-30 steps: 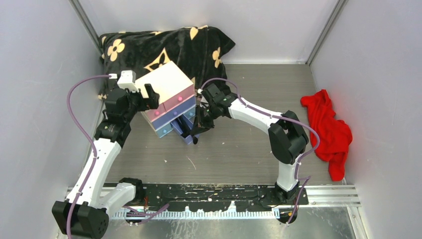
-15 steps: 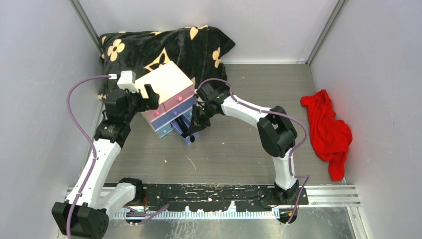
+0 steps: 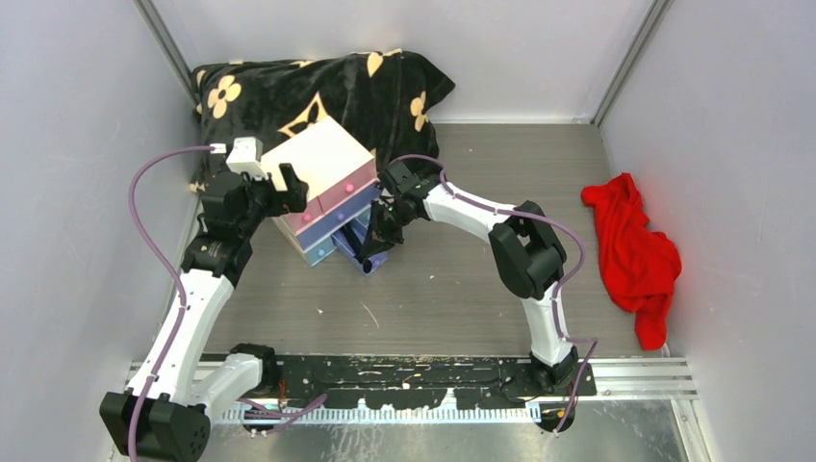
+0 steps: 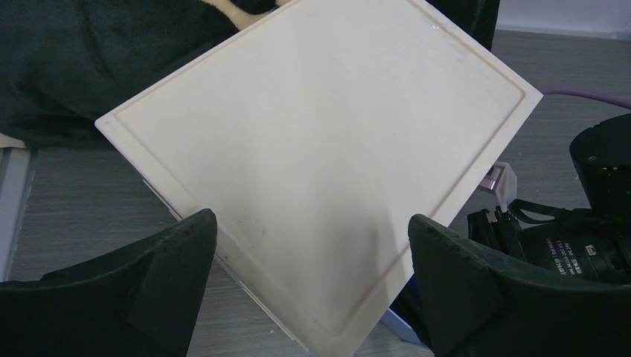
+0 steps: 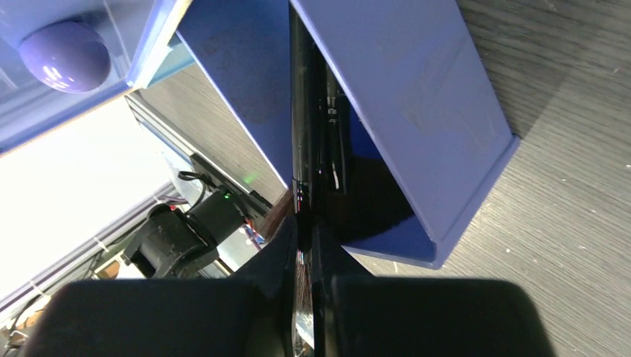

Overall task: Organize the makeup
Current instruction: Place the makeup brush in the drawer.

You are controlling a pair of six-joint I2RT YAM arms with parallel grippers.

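Right claw (image 5: 303, 227) was clenched on a thin black makeup piece (image 5: 300, 134), seen edge-on; we could not tell whether it was a brush or a compact. It reached into the pulled-out dark blue drawer (image 5: 417, 111) at the foot of the white chest (image 3: 322, 154), which sat on the table (image 3: 462, 279) against a black flowered blanket (image 3: 318, 91). Left claw (image 4: 309, 230) was released, fingers spread to either side of the chest's top corner; we could not tell contact. A red cloth (image 3: 635, 250) lay well apart on the right

I note a white drawer chest (image 3: 318, 159) left of centre, touching the black flowered blanket (image 3: 289, 91) behind; red cloth (image 3: 632, 252) far right.
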